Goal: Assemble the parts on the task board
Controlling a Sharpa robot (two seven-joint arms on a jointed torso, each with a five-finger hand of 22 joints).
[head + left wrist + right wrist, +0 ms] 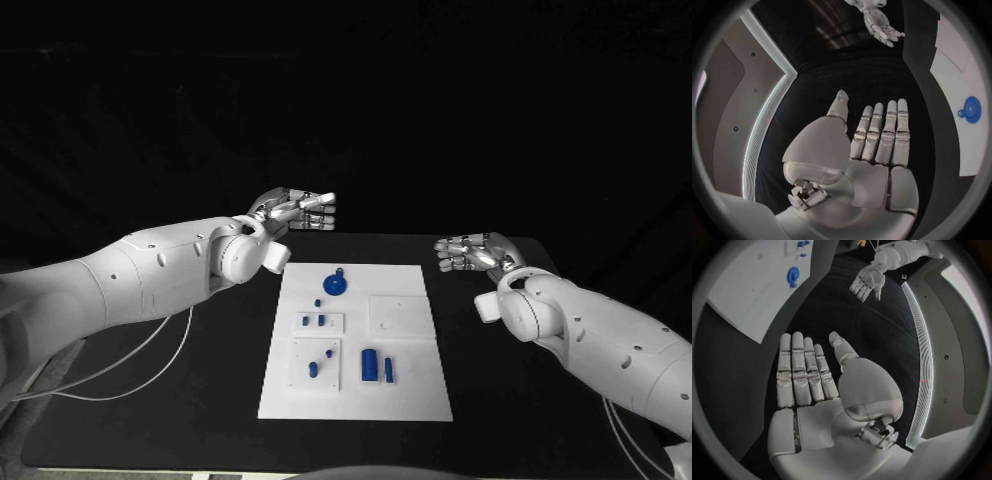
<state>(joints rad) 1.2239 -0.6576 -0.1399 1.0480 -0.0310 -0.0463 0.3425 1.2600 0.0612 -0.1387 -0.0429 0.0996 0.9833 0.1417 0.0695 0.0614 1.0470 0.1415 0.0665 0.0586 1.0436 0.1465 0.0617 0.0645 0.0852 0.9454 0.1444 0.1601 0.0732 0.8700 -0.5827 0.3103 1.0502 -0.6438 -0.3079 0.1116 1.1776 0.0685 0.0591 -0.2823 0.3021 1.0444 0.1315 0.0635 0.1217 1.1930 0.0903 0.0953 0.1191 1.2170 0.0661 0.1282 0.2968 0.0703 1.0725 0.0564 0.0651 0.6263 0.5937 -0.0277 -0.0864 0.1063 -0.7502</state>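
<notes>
Left hand (293, 212): hovering off the task board's far left corner, fingers straight and close together, holding nothing.
Right hand (476, 252): hovering off the far right corner, flat and empty too.
Task board (411, 395): lying mid-table (216, 400), between both arms.
Parts: round blue piece (336, 286) sitting at the far end; blue cylinder (369, 364) lying nearer, with smaller pieces beside it.
Obstructions: nothing lying between hands and board.

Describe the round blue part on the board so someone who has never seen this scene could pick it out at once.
Start at the white task board in the middle of the black table. Near its far end, between the two raised hands, lies the round blue part. It is a wide disc with a small tab, while the other blue pieces nearer the robot are slim, short pegs and bars.
</notes>
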